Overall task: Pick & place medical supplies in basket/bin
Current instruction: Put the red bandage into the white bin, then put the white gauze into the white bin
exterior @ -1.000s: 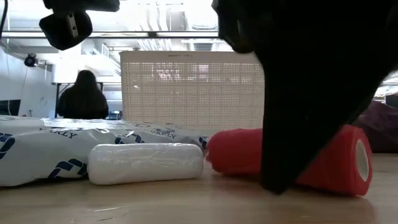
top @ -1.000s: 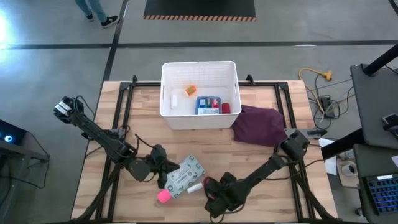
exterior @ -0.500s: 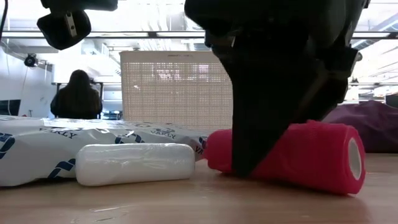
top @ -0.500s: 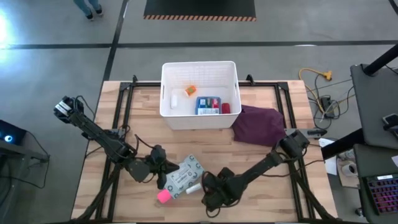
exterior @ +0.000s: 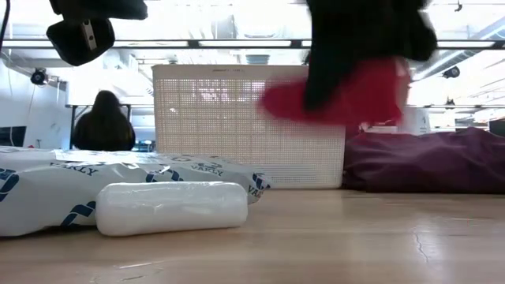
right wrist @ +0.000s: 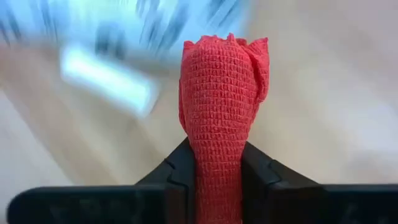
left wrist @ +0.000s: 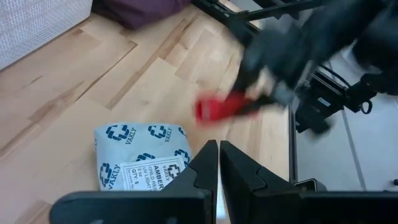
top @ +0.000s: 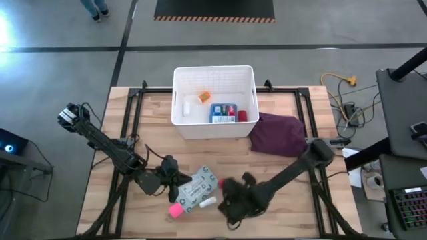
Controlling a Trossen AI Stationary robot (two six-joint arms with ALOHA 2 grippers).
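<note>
My right gripper [top: 228, 191] is shut on a red bandage roll [right wrist: 221, 106], which hangs above the table in front of the white bin [exterior: 237, 118] in the low view. On the table lie a grey-green packet [top: 198, 187], a white wrapped roll [exterior: 170, 208] and a pink cube [top: 175, 210]. My left gripper [top: 175, 187] is shut and hovers over the packet's left end, holding nothing. The bin [top: 213, 69] at the far middle holds a blue box [top: 223, 112] and small items. My right gripper pinches the red roll's two sides [right wrist: 214, 168] between its two fingers, and the soft roll is squeezed narrow there. The roll's free end [right wrist: 224, 50] sticks out past the fingertips. The fingers slant down from above. The roll [exterior: 347, 95] is lifted clear of the table.
A maroon cloth [top: 279, 133] lies bunched to the right of the bin. Black frame rails run along both table sides. A person [exterior: 102, 122] sits in the room beyond the table. Bare wood lies between the packet and the bin.
My right gripper has taken hold of the red roll, which lay on the table near the front edge, and has risen with it a little toward the far edge. The roll is now squeezed and lifted clear. The white roll has slid slightly left.
</note>
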